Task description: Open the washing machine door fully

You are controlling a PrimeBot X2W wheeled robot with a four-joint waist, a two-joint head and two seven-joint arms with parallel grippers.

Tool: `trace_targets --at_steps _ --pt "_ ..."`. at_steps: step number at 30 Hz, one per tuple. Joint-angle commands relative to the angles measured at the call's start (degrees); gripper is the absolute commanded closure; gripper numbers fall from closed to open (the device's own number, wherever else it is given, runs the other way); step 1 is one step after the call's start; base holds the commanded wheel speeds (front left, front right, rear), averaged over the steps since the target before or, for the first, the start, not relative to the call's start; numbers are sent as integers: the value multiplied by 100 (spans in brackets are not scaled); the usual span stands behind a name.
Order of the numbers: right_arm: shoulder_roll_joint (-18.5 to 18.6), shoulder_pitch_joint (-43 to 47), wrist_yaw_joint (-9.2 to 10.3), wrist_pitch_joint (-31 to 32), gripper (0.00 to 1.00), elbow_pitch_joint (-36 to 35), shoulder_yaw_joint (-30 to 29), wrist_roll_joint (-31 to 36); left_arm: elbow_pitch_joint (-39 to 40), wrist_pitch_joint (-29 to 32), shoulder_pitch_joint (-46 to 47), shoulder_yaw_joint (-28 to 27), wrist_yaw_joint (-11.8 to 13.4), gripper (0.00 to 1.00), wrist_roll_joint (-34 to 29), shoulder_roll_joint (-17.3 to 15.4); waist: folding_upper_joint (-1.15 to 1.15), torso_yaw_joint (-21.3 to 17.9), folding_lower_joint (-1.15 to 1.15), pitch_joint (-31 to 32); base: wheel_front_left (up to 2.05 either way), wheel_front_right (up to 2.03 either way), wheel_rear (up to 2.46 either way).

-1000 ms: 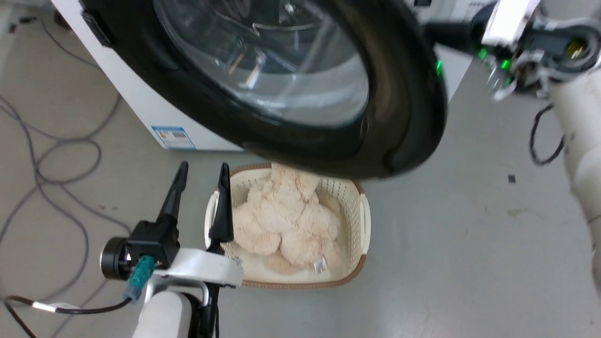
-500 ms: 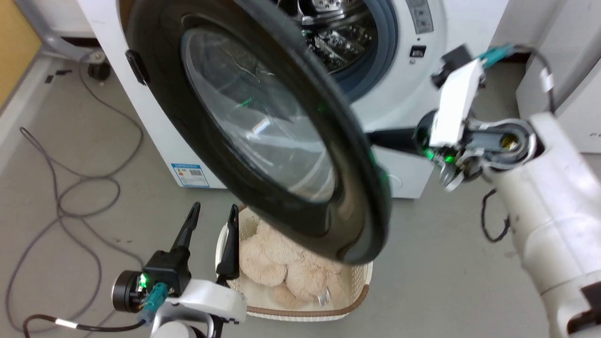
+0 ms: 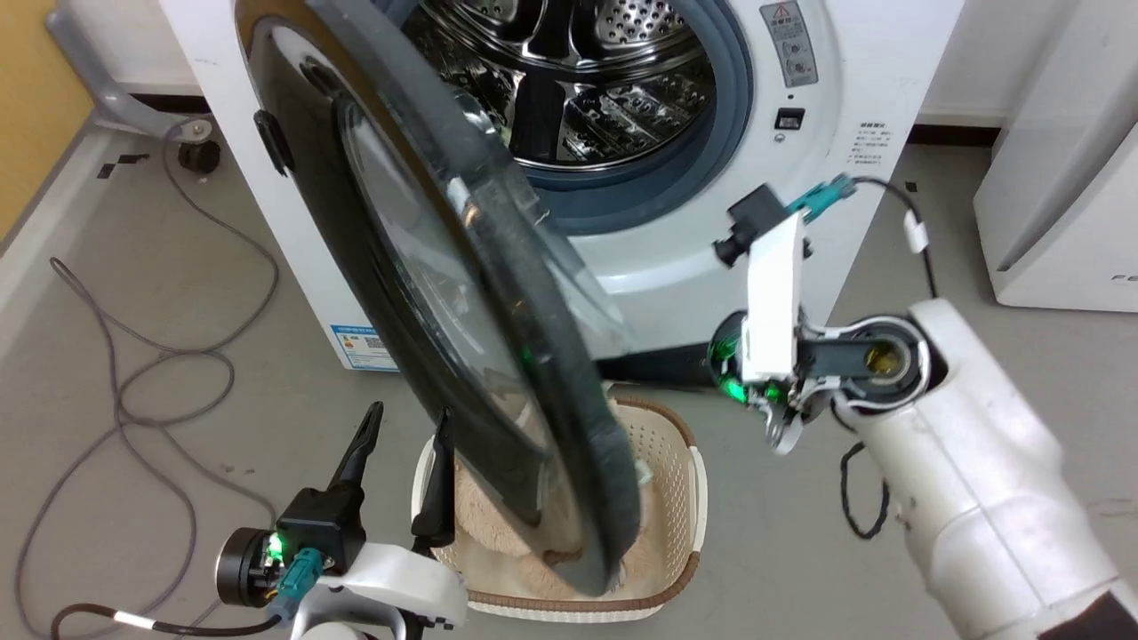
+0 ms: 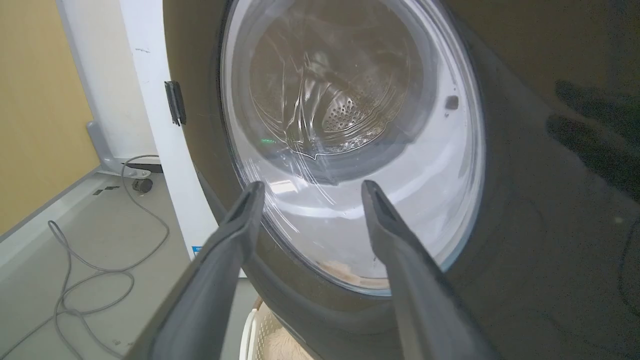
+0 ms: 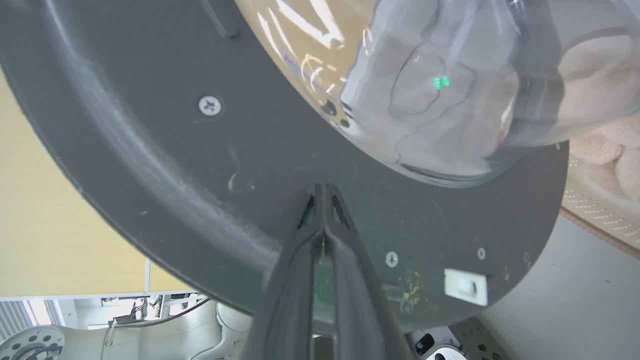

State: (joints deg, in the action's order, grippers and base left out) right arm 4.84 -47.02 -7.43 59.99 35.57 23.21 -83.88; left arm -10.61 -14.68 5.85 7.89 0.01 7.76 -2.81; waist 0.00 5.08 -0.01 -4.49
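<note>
Between the two tools stands the washing machine door (image 3: 444, 329), swung well out from the washing machine (image 3: 676, 267) and seen almost edge-on from the head camera, hinge side at the robot's left, free edge hanging low over a woven basket (image 3: 689, 480). On the far side of it, the right tool (image 5: 323, 190) lies level, pointing across to the robot's left. The pale forearm climbs from the lower right corner and the wrist is bent hard, with green lights glowing at the wrist. Its two dark fingers are pressed together with nothing between them, and in the wrist view their tips seem to rest on the door's matt grey inner face, just below the bulging glass bowl (image 5: 450, 90). Behind that tool the steel drum (image 3: 578, 80) and its grey rubber ring (image 3: 702, 160) sit largely exposed. Over on the near side, the left tool (image 3: 409, 418) sits low, fingers pointing up and forward, spread apart and empty. The door's glossy black outer face is just beyond the tips, glass straight ahead in its wrist view; touching or not, I cannot tell. Right beside that tool is the basket, a fluffy beige bundle (image 3: 484, 520) inside. Off to its left, a grey cable (image 3: 133, 391) loops over the floor, and a small blue label (image 3: 363, 347) shows low on the washer front.
</note>
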Motion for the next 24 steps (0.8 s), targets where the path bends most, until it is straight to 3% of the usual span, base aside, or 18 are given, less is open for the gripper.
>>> trace_targets --at_steps 1,11,17,18,20,24 --pt "-79 156 -6 42 100 -79 45 -66 -4 -32 -63 -7 -5 0 15 -7 0 0 1 8 0 0 0" --pt "-183 593 -6 20 100 -572 404 -308 -41 -32 -113 -26 12 0 33 -7 0 -2 1 65 0 0 0" --pt "-191 871 -6 -673 100 -774 260 -340 -49 -32 -134 -30 37 0 53 -7 0 -30 1 94 0 0 0" --pt "-192 950 -6 -853 80 -841 191 -339 -52 -32 -142 -36 38 0 56 -7 0 -38 1 104 0 0 0" --pt "-192 1161 -6 -1250 0 -1019 41 -304 -58 -32 -161 -52 40 0 60 -7 0 -59 1 137 0 0 0" --pt "-86 1740 -6 -2056 0 -1377 -308 -187 -100 -32 -234 -112 44 0 29 -10 0 -140 1 223 0 0 0"
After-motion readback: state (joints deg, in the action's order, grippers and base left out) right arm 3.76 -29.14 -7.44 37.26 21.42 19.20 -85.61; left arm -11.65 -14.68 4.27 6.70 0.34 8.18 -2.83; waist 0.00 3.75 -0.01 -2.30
